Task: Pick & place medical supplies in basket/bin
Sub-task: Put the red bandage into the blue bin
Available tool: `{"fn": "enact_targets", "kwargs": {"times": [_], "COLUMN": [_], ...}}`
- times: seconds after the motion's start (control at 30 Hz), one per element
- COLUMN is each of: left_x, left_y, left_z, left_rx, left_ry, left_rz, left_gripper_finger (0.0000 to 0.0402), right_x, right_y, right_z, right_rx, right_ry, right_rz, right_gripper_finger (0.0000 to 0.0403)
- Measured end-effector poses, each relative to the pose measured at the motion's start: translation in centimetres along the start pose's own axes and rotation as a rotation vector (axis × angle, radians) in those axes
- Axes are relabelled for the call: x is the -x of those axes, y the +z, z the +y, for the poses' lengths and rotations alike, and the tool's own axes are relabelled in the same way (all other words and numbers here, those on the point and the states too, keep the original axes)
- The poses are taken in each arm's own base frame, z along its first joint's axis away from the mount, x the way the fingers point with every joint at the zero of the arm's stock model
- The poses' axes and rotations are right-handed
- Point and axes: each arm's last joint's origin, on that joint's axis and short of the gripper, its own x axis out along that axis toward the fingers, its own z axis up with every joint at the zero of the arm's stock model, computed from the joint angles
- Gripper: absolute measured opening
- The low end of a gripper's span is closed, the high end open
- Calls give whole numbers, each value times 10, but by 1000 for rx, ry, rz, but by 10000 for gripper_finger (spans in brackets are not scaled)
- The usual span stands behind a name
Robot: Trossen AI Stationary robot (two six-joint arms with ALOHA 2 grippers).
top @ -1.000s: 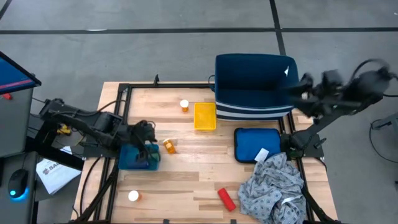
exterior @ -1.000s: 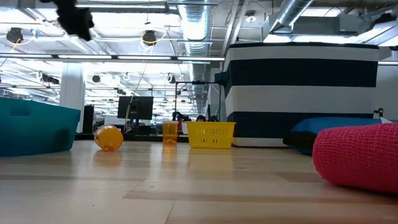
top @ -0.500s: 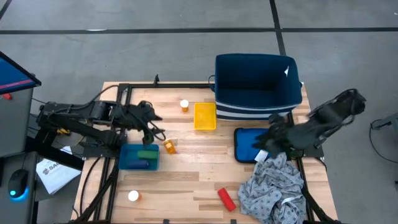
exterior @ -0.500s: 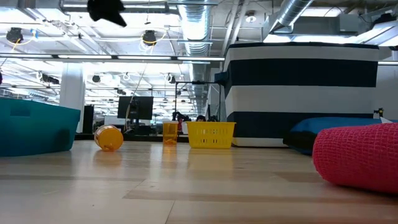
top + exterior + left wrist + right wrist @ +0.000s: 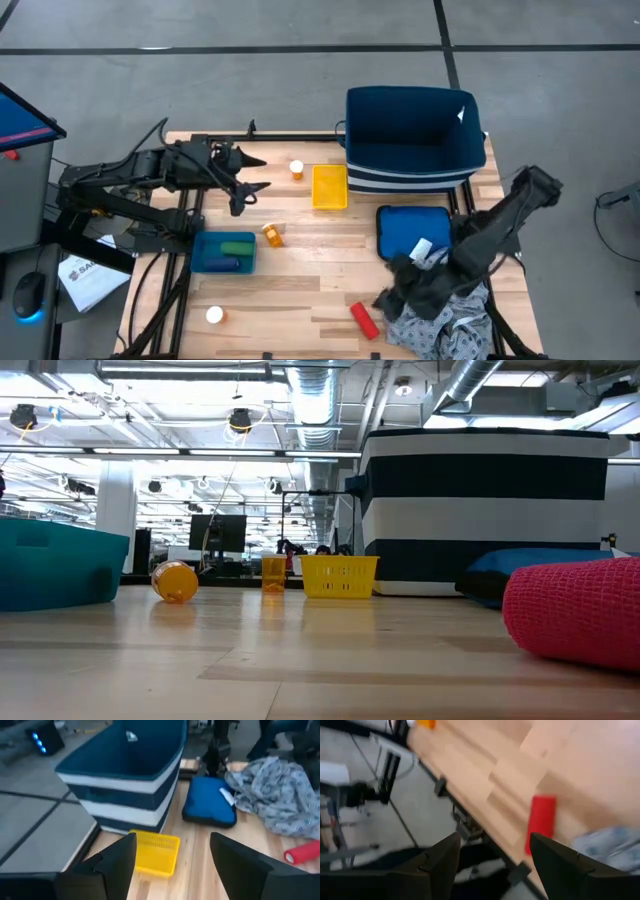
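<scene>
My left gripper (image 5: 258, 172) hangs open over the table's far left part, between the teal bin (image 5: 222, 252) and the upright orange pill bottle (image 5: 296, 170). My right gripper (image 5: 384, 299) is open near the near edge, just beside the red cylinder (image 5: 363, 320) and over the edge of the grey patterned cloth (image 5: 440, 312). In the right wrist view the red cylinder (image 5: 540, 822) lies flat ahead of the open fingers. A second pill bottle (image 5: 272, 235) lies on its side, and a third (image 5: 214, 316) stands near the near left corner. A blue cylinder rests inside the teal bin.
A small yellow basket (image 5: 329, 187) stands to the left of the big navy striped basket (image 5: 415, 135) at the far right. A blue pouch (image 5: 405, 230) with a white item lies beside the cloth. Bare wood shows across the table's middle.
My left gripper has risen from over the teal bin, moved toward the far edge and turned to face the table's right. My right arm has swung from above the navy basket toward the near edge and come down beside the red cylinder and the cloth.
</scene>
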Motion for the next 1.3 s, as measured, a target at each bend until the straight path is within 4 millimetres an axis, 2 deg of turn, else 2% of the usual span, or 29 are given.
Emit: {"fn": "enact_targets", "kwargs": {"times": [0.2, 0.3, 0.4, 0.53, 0.73, 0.97, 1.07, 1.3], "left_x": [13, 19, 25, 32, 40, 45, 45, 43], "left_y": [1, 3, 5, 10, 15, 12, 11, 11], "left_z": [-1, -6, -17, -32, -51, -70, -76, -82], "left_rx": [17, 28, 24, 47, 85, 63, 51, 43], "left_ry": [-35, -74, -141, -229, -327, -384, -406, -416], "left_rz": [-35, -69, -109, -170, -221, -218, -211, -205], "left_gripper_finger": [243, 243, 243, 243, 243, 243, 243, 243], "right_x": [-42, -66, -80, -119, -150, -177, -186, -188], "right_y": [-11, -14, -17, -29, -43, -47, -47, -46], "right_z": [8, -5, 1, -14, -30, -40, -37, -36], "right_rx": [40, 62, 64, 99, 55, 17, -1, 4], "right_ry": [-45, -156, -121, -220, -319, -342, -302, -351], "right_rz": [79, 98, 149, 205, 234, 222, 223, 216], "right_gripper_finger": [235, 235, 235, 235, 235, 235, 234, 196]}}
